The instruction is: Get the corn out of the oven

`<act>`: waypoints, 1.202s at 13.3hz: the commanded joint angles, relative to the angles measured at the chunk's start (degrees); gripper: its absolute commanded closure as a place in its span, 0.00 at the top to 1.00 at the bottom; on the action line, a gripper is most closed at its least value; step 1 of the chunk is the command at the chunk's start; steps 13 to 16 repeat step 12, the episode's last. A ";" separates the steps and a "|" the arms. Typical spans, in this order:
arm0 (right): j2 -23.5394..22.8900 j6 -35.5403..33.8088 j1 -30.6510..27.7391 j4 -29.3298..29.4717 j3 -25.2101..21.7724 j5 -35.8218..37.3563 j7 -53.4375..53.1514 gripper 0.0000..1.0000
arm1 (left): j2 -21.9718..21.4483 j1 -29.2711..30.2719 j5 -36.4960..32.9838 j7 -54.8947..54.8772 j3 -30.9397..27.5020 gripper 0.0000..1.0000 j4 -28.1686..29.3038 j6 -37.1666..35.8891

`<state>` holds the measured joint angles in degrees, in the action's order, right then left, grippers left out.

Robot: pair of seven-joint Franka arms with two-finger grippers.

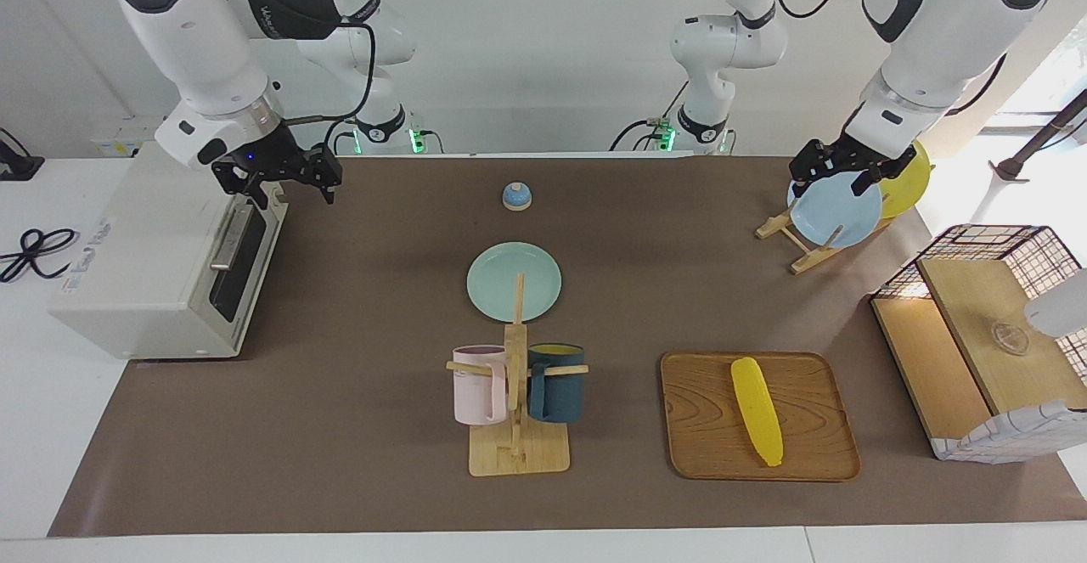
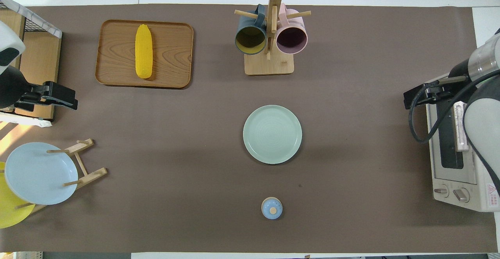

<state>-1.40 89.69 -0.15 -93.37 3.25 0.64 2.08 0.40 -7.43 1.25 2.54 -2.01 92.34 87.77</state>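
Observation:
The corn (image 1: 757,410) is a bright yellow cob lying on a wooden tray (image 1: 705,427), far from the robots toward the left arm's end; it also shows in the overhead view (image 2: 143,56). The cream-white oven (image 1: 144,274) stands at the right arm's end with its dark glass door shut. My right gripper (image 1: 293,194) hangs open and empty over the oven's top front edge, just above the door's bar handle (image 1: 229,240). My left gripper (image 1: 834,181) is open and empty, raised beside the plate rack.
A plate rack (image 1: 807,244) holds a blue and a yellow plate near the left arm. A wire-and-wood basket (image 1: 977,334) stands at that end. A green plate (image 1: 514,281), a mug stand with two mugs (image 1: 516,393) and a small blue bell (image 1: 516,196) occupy the middle.

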 commanded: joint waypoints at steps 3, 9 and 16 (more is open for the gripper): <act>-0.88 -0.83 -0.46 1.43 0.27 -1.17 -0.94 1.00 | -1.27 1.19 -0.73 -1.04 1.48 1.00 1.44 1.18; -0.88 -0.83 -0.46 1.43 0.27 -1.17 -0.94 1.00 | -1.45 0.31 0.24 -1.04 1.48 1.00 1.79 1.88; -0.88 -0.83 -0.46 1.43 0.27 -1.17 -0.94 1.00 | -1.45 0.23 0.24 -1.04 1.48 1.00 1.79 1.79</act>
